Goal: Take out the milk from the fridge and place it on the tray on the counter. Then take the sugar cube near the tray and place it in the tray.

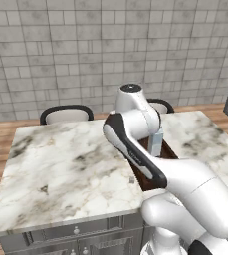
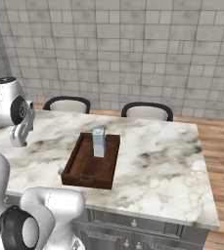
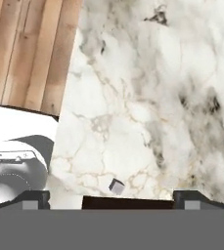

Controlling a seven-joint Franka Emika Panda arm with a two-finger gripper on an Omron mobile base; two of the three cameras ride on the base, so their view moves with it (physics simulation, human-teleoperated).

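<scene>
Milk [image 2: 99, 141] upright in tray [image 2: 79, 173]; sugar cube [image 3: 116, 186] beside it (on counter [image 2: 167, 156]); gripper [image 3: 111, 199] jaws wide.

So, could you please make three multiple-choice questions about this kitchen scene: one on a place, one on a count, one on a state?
1. Where does the milk carton stand?
A. inside the wooden tray
B. on a chair seat
C. on the floor

2. How many chair backs show behind the marble counter in the right base view?
A. none
B. two
C. four

3. How are the jaws of the gripper?
A. shut on the milk carton
B. shut on the sugar cube
C. open, holding nothing

Answers: 1 A, the carton stands upright within the tray's rim. 2 B, two dark-rimmed backs rise past the far edge. 3 C, the hand view shows the tips wide apart, and the sugar cube lies free on the marble beside the tray.
</scene>
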